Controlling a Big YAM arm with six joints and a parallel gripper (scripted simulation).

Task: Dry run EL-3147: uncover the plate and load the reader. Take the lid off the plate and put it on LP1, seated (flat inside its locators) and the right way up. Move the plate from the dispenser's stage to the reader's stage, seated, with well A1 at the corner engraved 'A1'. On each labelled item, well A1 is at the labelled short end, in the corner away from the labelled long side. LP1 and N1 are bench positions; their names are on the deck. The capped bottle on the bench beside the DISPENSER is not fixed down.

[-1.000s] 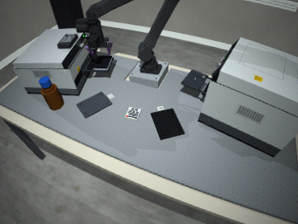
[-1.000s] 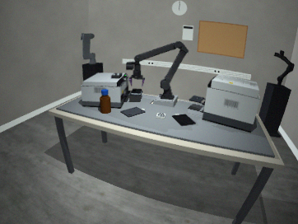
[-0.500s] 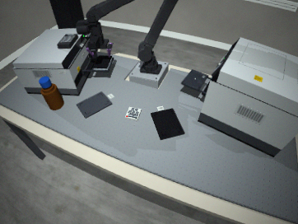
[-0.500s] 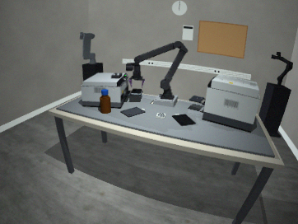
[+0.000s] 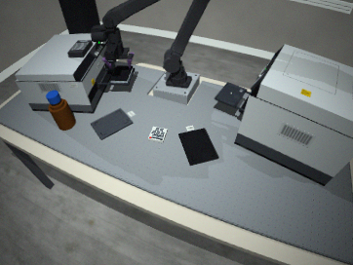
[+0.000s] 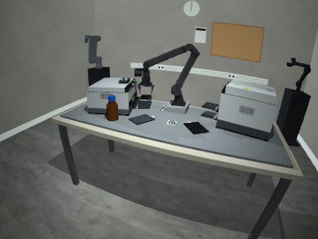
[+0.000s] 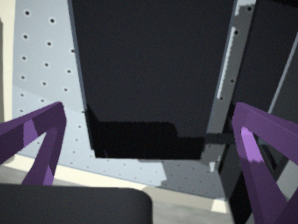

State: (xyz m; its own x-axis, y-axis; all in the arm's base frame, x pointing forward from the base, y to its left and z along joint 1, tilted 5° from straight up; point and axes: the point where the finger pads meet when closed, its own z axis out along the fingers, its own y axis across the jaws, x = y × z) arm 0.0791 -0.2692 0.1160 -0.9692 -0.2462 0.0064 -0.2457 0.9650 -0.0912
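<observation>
The dark lidded plate [image 5: 120, 74] sits on the dispenser's stage at the back left, next to the dispenser [image 5: 58, 70]. In the wrist view the lid [image 7: 147, 75] fills the middle between my purple fingers. My gripper [image 5: 117, 62] hangs just above the plate, open and empty, its fingers straddling the plate without touching; it also shows in the exterior view [image 6: 145, 90]. The reader [image 5: 302, 109] stands at the right with its dark stage [image 5: 231, 94] out at its left side.
A brown capped bottle with a blue cap [image 5: 60, 111] stands in front of the dispenser. Two flat bench positions lie on the deck, a grey one [image 5: 111, 123] and a black one [image 5: 198, 146], with a small tag [image 5: 158, 133] between them. The arm's base [image 5: 176, 88] is at mid-back.
</observation>
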